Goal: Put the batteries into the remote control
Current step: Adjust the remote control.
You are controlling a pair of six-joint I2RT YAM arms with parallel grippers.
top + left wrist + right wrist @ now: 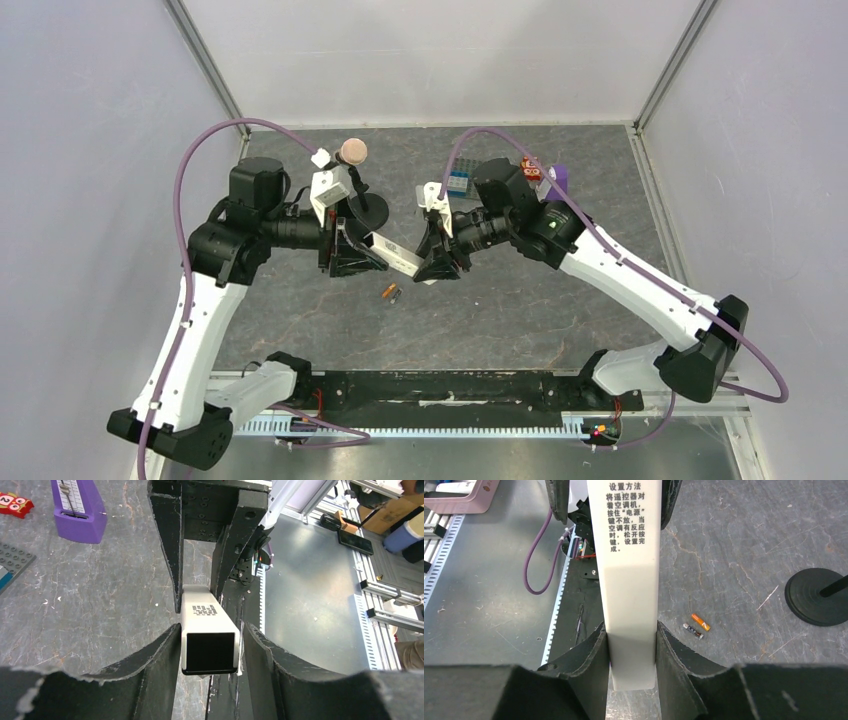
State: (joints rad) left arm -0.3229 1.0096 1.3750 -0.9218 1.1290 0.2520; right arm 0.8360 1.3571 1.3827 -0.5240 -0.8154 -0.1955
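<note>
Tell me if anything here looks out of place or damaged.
Nothing looks damaged or spilled. The orange battery and the dark battery lie loose side by side on the table, not in the remote control, which the right pincer holds in the air.

The remote control (400, 258) sits between the jaws of left gripper (360, 258) and right gripper (437, 267); batteries (391, 292) lie on table (520, 320) beside right jaws
</note>
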